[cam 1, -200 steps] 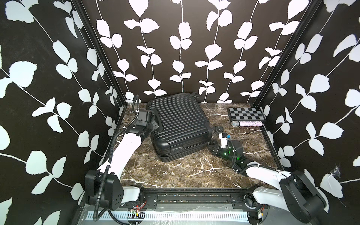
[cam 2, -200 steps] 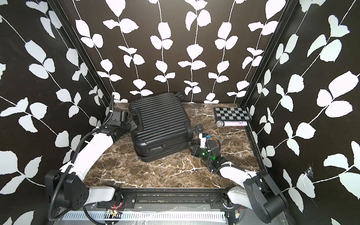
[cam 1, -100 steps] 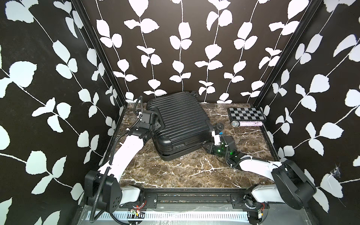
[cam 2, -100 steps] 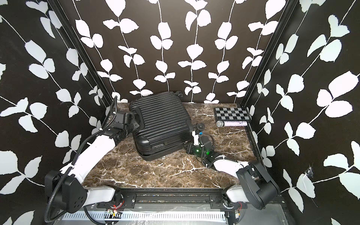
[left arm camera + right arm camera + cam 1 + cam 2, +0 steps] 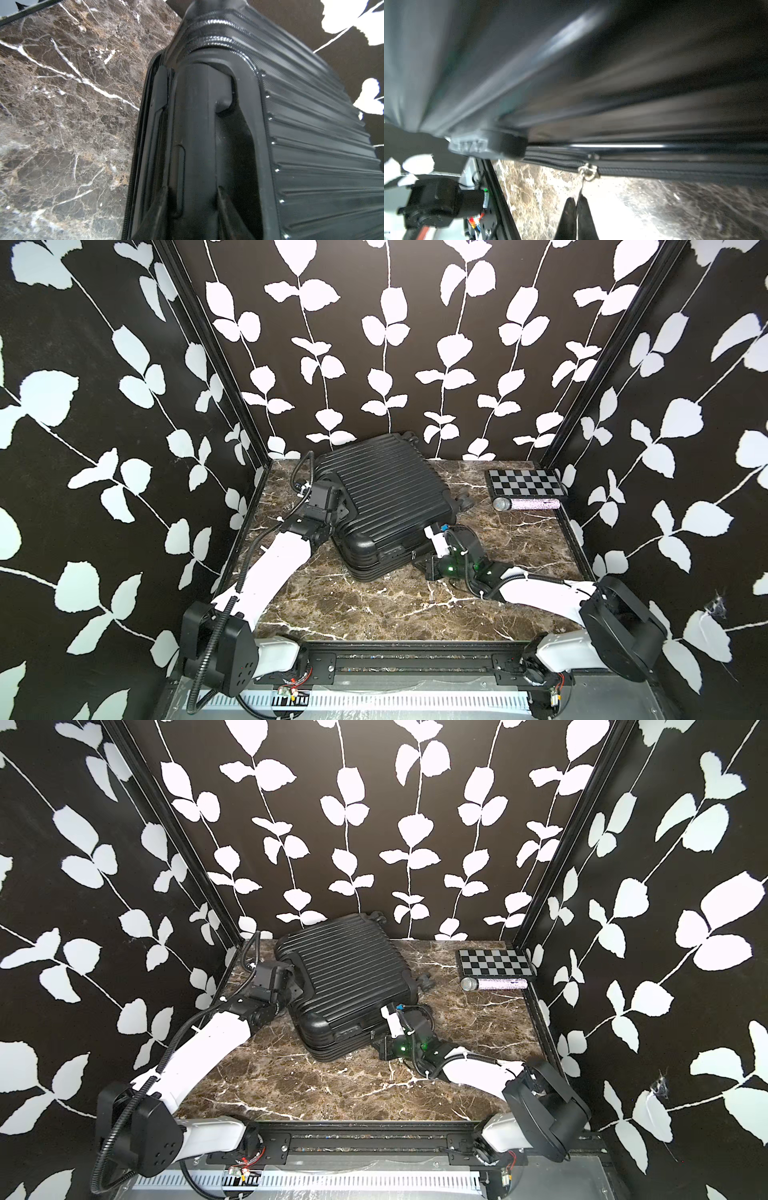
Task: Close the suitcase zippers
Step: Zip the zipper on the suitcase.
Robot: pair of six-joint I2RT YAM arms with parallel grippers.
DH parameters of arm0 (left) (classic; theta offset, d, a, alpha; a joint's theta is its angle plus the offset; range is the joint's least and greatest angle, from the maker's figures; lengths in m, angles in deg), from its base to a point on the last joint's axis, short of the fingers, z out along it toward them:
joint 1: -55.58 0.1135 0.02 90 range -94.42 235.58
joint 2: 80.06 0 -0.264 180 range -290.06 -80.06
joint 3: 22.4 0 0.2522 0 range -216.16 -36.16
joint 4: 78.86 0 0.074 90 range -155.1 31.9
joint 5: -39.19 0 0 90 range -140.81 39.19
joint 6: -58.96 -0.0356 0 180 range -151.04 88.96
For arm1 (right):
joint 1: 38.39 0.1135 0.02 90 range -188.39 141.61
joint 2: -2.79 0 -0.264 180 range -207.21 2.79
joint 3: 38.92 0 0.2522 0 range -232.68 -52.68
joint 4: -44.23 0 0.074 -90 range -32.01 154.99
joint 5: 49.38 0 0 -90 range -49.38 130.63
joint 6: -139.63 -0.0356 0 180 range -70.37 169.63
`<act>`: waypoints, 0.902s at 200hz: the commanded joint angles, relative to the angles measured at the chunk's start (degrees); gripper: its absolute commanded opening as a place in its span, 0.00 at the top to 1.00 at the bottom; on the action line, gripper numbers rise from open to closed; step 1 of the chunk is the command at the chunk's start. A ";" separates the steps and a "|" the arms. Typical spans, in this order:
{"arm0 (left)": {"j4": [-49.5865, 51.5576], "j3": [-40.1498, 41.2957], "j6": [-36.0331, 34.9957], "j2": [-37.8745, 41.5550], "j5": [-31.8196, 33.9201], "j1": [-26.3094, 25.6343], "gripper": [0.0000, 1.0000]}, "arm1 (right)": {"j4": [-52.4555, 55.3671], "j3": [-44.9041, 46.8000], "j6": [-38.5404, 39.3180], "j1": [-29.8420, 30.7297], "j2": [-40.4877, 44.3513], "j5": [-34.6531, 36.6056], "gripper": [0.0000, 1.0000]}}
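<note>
Your right gripper [image 5: 576, 205] is clenched on the small silvery metal zipper pull [image 5: 588, 171], so draw it level along the thin black zipper track [image 5: 664, 169], not outward from the seam. Let the left gripper [image 5: 337, 512], set at the handle side, take the counter-force; whether that one is clamped I cannot tell. The small black ribbed hard-shell suitcase [image 5: 386, 497] lies flat, lid down, at the back left of the brown marble table [image 5: 374, 605].

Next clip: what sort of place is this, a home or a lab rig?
Most likely a lab recording booth: leaf-patterned walls box in a marble-look tabletop, two robot arms sit on a front rail, and a checkerboard card lies at the back.
</note>
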 commanded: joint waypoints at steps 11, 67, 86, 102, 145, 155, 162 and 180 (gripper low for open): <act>-7.17 0.12 5.85 1.67 -7.75 -3.22 1.00 | -3.86 -6.13 7.57 5.80 -1.85 -5.21 1.00; -6.82 0.53 7.08 2.54 -4.95 -4.88 1.00 | 0.00 -14.15 13.39 12.32 -8.07 -1.80 1.00; -6.85 1.02 7.36 3.17 -3.43 -5.43 1.00 | 1.30 -16.30 15.27 14.42 -9.08 0.04 1.00; -6.86 1.24 7.24 3.34 -2.86 -5.58 1.00 | 0.98 -16.81 16.67 15.92 -9.09 0.91 1.00; -7.59 1.17 7.84 2.91 -2.67 -5.98 1.00 | 2.01 -18.53 18.83 17.55 -9.91 1.61 1.00; -7.64 0.92 7.97 2.70 -2.58 -6.22 1.00 | 2.71 -19.34 19.13 17.85 -10.74 1.92 1.00; -7.74 0.63 7.97 2.69 -2.49 -6.40 1.00 | 2.81 -20.02 19.14 18.04 -11.15 2.01 1.00; -7.48 0.36 8.12 2.85 -1.45 -7.17 1.00 | 2.11 -21.38 18.42 18.70 -13.80 3.23 1.00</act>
